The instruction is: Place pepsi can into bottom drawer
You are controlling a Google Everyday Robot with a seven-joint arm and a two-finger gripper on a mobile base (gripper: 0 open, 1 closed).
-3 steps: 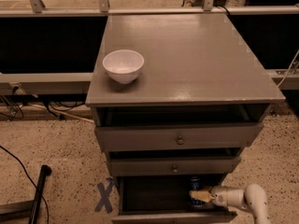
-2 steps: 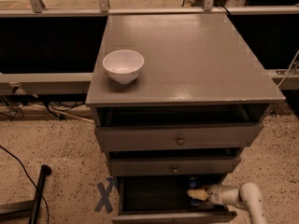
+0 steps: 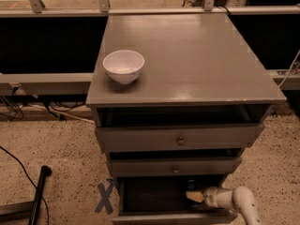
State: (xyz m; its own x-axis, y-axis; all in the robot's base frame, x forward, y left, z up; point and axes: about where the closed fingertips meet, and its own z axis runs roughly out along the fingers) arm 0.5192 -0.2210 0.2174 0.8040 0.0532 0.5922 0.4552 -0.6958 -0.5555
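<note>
The hand (image 3: pixel 193 196) has edged leftward (slightly) inside the bottom drawer (image 3: pixel 150 198).

Lab-like test space, speckled floor (image 3: pixel 61 149) around a grey cabinet (image 3: pixel 187 55), blue tape cross (image 3: pixel 107 197) at its foot, loose cables (image 3: pixel 56 114) beside it, gripper (image 3: pixel 193 197) in its bottom drawer (image 3: pixel 150 194).

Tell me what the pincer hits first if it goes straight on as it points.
The pincer, in the bottom drawer by the pepsi can, points left. That way looks free up to the drawer's left wall, though depth is unclear.
</note>
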